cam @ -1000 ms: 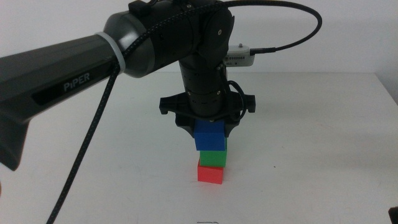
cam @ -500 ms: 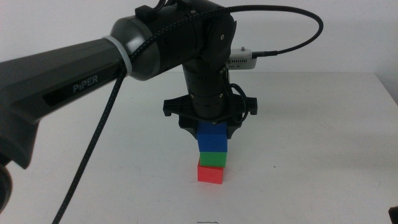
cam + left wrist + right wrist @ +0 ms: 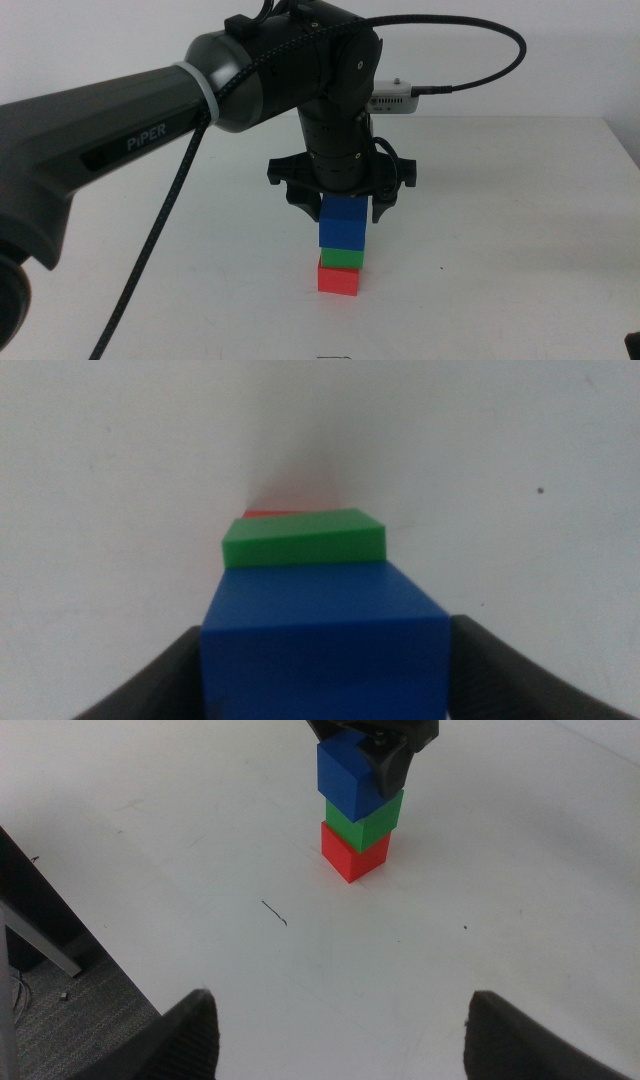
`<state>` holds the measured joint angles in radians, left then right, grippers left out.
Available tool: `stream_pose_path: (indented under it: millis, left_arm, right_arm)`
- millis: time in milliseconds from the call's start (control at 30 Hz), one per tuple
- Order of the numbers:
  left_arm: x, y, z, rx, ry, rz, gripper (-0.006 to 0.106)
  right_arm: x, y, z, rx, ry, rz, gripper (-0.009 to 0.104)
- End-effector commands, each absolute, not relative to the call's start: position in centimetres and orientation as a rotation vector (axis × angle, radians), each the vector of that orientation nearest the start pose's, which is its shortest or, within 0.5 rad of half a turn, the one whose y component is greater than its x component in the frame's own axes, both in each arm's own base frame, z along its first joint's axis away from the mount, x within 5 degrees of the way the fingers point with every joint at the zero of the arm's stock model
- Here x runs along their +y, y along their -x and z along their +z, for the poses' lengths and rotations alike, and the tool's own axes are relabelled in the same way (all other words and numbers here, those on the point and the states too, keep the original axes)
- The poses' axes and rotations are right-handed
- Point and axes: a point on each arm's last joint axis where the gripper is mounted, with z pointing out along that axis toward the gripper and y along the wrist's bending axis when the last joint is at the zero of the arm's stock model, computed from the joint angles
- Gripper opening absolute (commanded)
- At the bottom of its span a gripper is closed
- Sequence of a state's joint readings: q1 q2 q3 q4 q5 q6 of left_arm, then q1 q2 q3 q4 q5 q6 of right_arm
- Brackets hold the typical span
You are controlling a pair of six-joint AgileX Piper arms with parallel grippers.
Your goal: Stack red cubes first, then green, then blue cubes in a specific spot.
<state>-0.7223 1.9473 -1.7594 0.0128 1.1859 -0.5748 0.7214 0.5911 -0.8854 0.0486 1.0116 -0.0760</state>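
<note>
The red cube (image 3: 338,279) sits on the white table with the green cube (image 3: 342,258) on top of it. The blue cube (image 3: 343,228) rests on the green one, slightly offset. My left gripper (image 3: 343,213) comes straight down over the stack, its jaws opening away from the sides of the blue cube (image 3: 325,655). In the left wrist view the green cube (image 3: 305,538) and a sliver of red cube (image 3: 270,513) show beyond the blue one. My right gripper (image 3: 340,1002) waits open and empty near the table's front edge, looking at the stack (image 3: 352,820).
The white table (image 3: 520,250) is bare around the stack. A small dark scratch (image 3: 275,913) marks the surface in front of it. The table's edge and a metal leg (image 3: 45,935) show in the right wrist view. A white box (image 3: 392,100) with a cable rides on the left arm.
The left arm has moved slightly right and down, lowering the blue cube onto the green cube. The red and green cubes have not moved.
</note>
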Motion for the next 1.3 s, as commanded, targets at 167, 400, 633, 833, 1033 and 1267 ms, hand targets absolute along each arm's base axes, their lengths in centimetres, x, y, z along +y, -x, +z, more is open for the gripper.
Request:
stream_pose_path:
  millis: [167,400,633,833,1033,1267]
  left_arm:
    - [-27.4,-31.0,31.4,2.773,-0.248,-0.343,0.083]
    - [-26.1,-30.4,33.8,2.702,-0.258,-0.301,0.094]
    - [-22.3,-27.2,39.6,2.612,-0.245,-0.236,0.094]
    - [-18.5,-23.2,44.7,2.48,-0.379,-0.24,0.094]
    - [-13.8,-20.9,48.0,2.31,-0.444,-0.1,0.094]
    - [-6.6,-18.2,47.4,2.146,-0.398,-0.137,0.094]
  right_arm:
    - [6.0,-6.4,38.3,1.985,0.835,0.42,0.063]
    - [6.0,-6.4,38.3,1.985,0.835,0.42,0.063]
    - [6.0,-6.4,38.3,1.985,0.835,0.42,0.063]
    - [6.0,-6.4,38.3,1.985,0.835,0.42,0.063]
    - [6.0,-6.4,38.3,1.985,0.835,0.42,0.063]
    - [5.7,-6.3,38.4,1.974,0.833,0.397,0.063]
